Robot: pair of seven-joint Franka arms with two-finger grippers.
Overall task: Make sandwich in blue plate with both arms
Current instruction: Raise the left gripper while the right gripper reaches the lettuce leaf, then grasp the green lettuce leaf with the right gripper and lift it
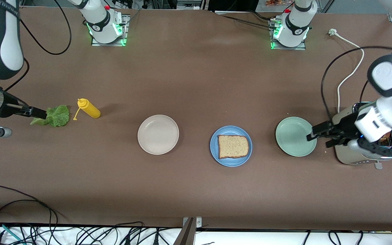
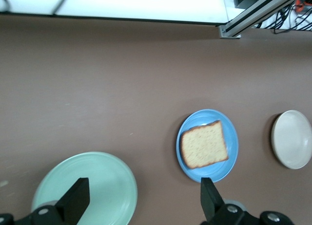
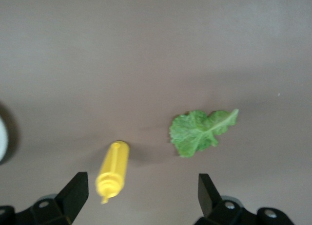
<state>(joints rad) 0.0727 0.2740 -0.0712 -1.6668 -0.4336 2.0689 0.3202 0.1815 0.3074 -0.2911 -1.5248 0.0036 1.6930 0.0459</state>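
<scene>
One bread slice (image 1: pixel 233 146) sits on the blue plate (image 1: pixel 215 153) mid-tabletop; the lettuce leaf (image 1: pixel 55 116) lies by the right arm's tabletop edge. Right pincer (image 1: pixel 41 113) spread over it, left pincer (image 1: pixel 313 133) spread over the mint-green plate (image 1: pixel 293 136). Leaf looks limp and light: you'd best pinch the thick rib.

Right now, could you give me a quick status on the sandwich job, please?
Left gripper open over mint-green plate. Right gripper open over lettuce leaf. One bread slice on blue plate. Mustard bottle beside lettuce.
</scene>
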